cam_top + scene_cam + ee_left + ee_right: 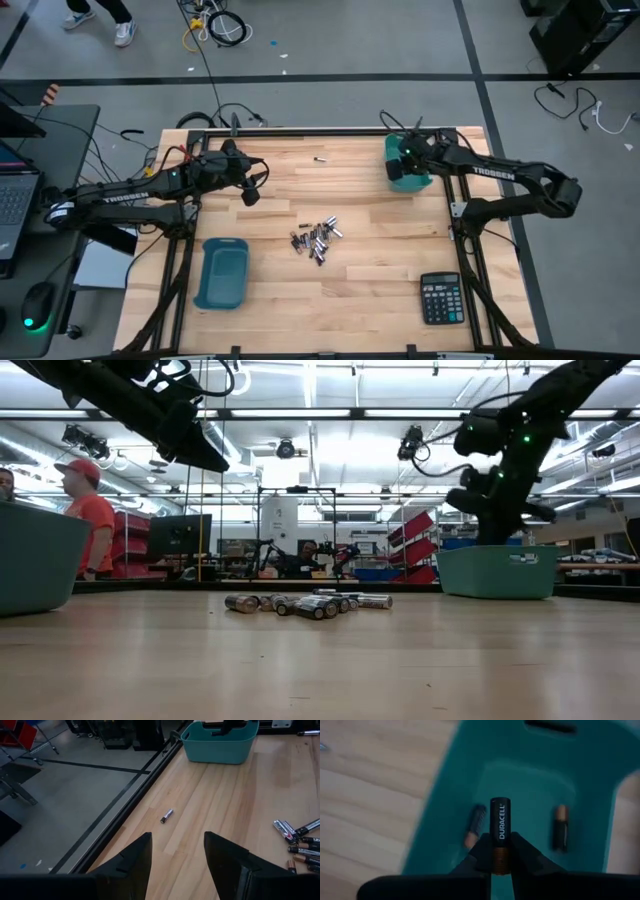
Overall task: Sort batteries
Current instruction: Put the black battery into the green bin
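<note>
Two batteries [560, 834] lie on the floor of the teal bin [403, 172] at the far right of the table [380, 300]; a third, a black-and-copper Duracell battery [500, 837], is clamped upright between the fingers of the right gripper [500, 851], which hangs directly over that bin. Main pile of batteries [317, 240] sits loose near the table's middle, cells touching and overlapping, silver and black; exact count unclear from overhead. One stray battery [321, 159] lies alone near the far edge, well apart from the pile. Left gripper [177, 855] hovers above the table left of centre, fingers spread, nothing between them, the stray cell ahead of it. Second teal bin [222, 272] sits at near left. Black calculator [441, 298] at near right corner.
</note>
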Available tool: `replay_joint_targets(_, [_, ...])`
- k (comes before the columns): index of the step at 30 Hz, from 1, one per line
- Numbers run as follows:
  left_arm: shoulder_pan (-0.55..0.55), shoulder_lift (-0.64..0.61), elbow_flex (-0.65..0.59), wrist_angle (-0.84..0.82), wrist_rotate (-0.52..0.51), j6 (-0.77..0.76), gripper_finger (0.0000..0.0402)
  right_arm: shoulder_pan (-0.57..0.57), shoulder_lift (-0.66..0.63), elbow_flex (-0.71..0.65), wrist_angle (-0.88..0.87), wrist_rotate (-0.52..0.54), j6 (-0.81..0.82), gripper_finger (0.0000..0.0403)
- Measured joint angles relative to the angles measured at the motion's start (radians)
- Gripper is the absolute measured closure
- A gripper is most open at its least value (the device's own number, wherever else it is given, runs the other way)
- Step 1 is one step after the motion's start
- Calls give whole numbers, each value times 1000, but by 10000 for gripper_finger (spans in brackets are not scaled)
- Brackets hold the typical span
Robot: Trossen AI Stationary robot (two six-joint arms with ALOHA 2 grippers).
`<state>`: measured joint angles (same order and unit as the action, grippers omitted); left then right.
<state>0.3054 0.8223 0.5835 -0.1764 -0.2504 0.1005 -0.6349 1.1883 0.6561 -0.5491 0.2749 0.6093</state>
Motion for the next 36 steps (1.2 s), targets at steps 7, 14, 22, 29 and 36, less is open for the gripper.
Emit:
replay_joint_targets(7, [0,0,0,0,0,0,220,-18,3,-8,4,6,1,372])
replay_joint_targets(14, [0,0,0,0,0,0,220,-44,4,-8,-2,54,16,370])
replay_joint_targets(22, [0,3,0,-3,0,0,220,-49,4,-8,25,56,20,355])
replay_joint_targets(29, [0,3,0,-12,0,0,220,-49,4,-8,24,57,20,348])
replay_joint_targets(36, [0,3,0,-12,0,0,220,-49,4,-8,24,59,20,345])
